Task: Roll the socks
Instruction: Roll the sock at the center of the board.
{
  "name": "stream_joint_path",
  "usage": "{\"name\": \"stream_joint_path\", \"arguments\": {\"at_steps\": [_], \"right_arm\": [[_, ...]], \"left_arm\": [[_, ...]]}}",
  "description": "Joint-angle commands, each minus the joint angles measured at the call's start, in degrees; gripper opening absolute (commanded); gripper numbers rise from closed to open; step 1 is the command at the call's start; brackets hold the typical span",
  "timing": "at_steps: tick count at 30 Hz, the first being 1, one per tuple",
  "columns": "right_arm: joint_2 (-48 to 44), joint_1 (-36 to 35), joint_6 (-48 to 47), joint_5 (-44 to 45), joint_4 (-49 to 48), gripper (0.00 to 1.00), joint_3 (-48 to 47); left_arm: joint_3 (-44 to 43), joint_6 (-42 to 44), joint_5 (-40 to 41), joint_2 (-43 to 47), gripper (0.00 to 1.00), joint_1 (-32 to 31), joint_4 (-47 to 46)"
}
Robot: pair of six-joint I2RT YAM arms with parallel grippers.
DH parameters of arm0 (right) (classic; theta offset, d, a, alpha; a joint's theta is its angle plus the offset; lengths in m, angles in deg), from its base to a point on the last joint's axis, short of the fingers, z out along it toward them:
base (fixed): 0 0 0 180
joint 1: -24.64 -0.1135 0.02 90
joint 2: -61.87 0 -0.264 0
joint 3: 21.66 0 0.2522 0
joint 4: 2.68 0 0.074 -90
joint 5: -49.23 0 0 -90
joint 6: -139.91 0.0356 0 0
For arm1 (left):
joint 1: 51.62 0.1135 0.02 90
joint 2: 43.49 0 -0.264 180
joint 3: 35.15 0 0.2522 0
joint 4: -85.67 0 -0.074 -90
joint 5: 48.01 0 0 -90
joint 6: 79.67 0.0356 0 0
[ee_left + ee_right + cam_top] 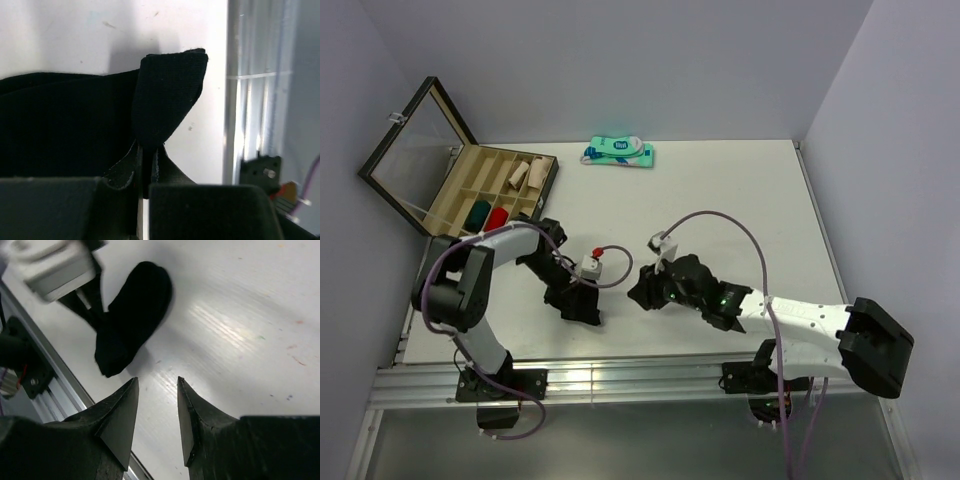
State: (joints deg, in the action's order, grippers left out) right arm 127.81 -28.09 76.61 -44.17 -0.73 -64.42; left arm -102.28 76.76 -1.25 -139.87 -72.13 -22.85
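Observation:
A black sock point(60, 125) lies on the white table near its front edge. My left gripper point(147, 150) is shut on the sock's edge, and a flap of fabric point(170, 90) stands folded up above the fingers. In the top view the left gripper point(578, 302) sits low over this dark bundle. My right gripper point(156, 382) is open and empty above bare table, just right of the sock point(132, 315); in the top view it point(640, 294) faces the left gripper. I can make out the dark green sock in the wooden box.
An open wooden box point(470, 185) with compartments holds red, green and beige rolled socks at the back left. A teal-and-white packaged pair point(618, 152) lies at the back. The aluminium rail point(620, 380) runs along the table's front edge, close to both grippers.

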Motion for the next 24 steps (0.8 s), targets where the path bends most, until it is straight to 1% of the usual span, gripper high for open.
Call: {"name": "stream_joint_path", "arguments": {"at_steps": [1, 2, 4, 9, 14, 17, 24], "right_arm": [[-0.19, -6.32, -8.32, 9.89, -2.69, 0.45, -2.82], [1.46, -9.29, -9.55, 10.25, -2.34, 0.45, -3.69], [3.67, -11.16, -12.19, 10.34, -1.64, 0.45, -6.59], [12.98, -16.78, -17.28, 13.59, 0.65, 0.5, -13.79], [23.07, -19.95, -20.89, 14.21, 3.72, 0.53, -20.83], [27.13, -22.06, -21.95, 14.3, 5.04, 0.53, -24.0], [32.15, -23.38, -23.09, 13.51, 6.1, 0.54, -27.43]], "left_arm": [[-4.89, 7.91, -5.18, -4.85, 0.0, 1.0, 12.84], [-5.52, 8.1, -5.27, -5.92, 0.0, 1.17, 13.65], [-6.31, 9.14, -5.27, -7.41, 0.0, 1.61, 14.97], [-7.89, 10.03, -5.1, -11.72, 0.0, 1.97, 17.43], [-8.77, 10.12, -5.62, -13.04, 0.0, 2.58, 18.14], [-9.21, 9.85, -5.62, -13.13, 0.01, 2.76, 18.49], [-9.65, 9.07, -5.45, -13.49, 0.0, 2.85, 18.23]]}}
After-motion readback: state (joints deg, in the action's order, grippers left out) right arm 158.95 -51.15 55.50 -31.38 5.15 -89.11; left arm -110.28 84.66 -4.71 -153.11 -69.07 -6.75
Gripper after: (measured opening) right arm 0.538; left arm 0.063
